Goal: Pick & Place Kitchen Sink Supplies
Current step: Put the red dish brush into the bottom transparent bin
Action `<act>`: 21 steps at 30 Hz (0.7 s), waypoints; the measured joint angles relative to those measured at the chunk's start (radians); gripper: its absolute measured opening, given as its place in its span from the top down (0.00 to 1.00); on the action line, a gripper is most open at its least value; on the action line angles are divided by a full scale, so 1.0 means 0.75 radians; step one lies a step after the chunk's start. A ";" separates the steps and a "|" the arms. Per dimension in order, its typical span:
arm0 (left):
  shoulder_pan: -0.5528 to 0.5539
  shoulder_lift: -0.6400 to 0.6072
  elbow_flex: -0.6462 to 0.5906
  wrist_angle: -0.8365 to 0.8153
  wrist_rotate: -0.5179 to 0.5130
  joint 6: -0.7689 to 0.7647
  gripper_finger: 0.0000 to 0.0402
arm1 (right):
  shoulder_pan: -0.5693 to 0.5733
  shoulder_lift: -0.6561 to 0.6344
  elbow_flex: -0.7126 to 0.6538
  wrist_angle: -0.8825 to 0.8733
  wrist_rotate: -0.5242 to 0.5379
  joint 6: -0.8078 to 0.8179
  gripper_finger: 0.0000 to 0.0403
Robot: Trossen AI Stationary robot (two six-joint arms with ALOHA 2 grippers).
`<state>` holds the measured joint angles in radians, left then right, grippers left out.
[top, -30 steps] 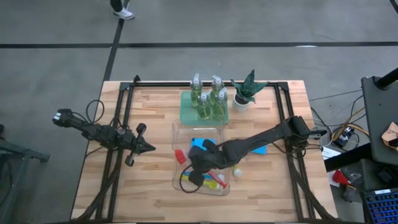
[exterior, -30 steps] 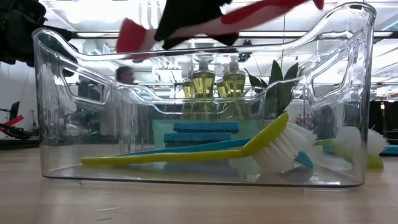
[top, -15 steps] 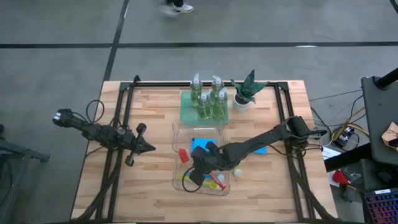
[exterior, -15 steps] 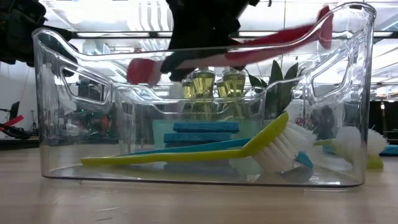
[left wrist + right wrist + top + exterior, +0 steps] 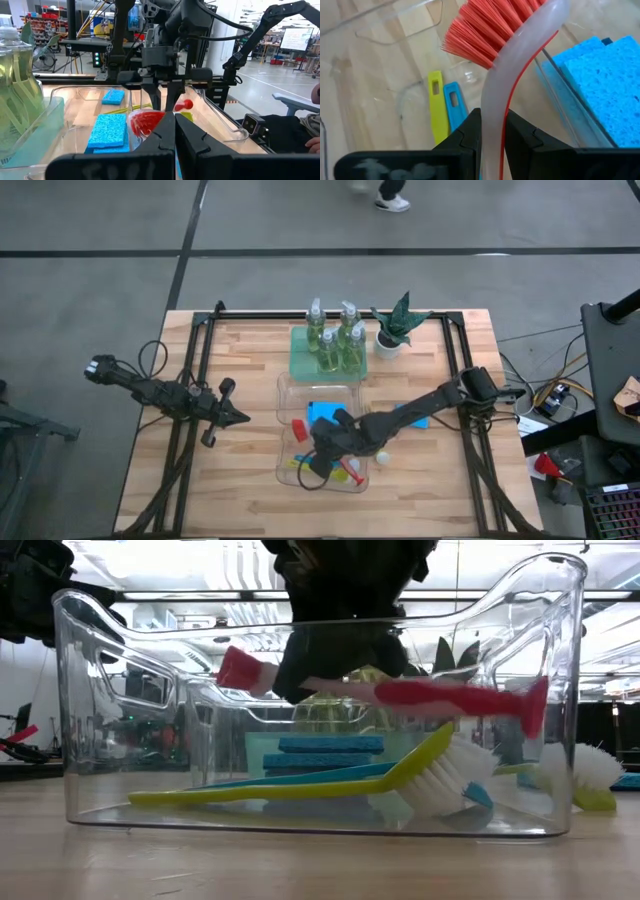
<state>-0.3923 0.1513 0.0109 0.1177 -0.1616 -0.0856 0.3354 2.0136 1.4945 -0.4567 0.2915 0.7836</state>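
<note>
your right gripper [image 5: 322, 455] jaws clamped on red brush [image 5: 400, 692], inside clear bin [image 5: 90, 690]; left gripper [image 5: 240, 418] jaws together, left above counter [image 5: 240, 480].

My two arms are dark, slim, jointed links; black cables loop beside the left arm [image 5: 150, 391] and trail off the right arm [image 5: 440, 397] near its base. The left gripper [image 5: 174, 131] and right gripper [image 5: 492, 131] have matte black, angular fingers.
</note>
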 joint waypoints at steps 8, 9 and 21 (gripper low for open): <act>0.000 0.000 0.000 0.000 0.000 0.000 0.99 | 0.015 0.000 -0.061 0.101 0.003 -0.113 0.87; 0.000 0.000 0.000 0.000 0.000 0.000 0.99 | 0.017 0.000 -0.061 0.102 0.003 -0.117 0.87; 0.000 0.000 0.000 0.000 0.000 0.000 0.99 | 0.045 0.000 -0.064 0.118 0.036 -0.275 0.87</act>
<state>-0.3926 0.1513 0.0109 0.1177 -0.1617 -0.0859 0.3692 2.0136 1.4464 -0.3684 0.3187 0.5777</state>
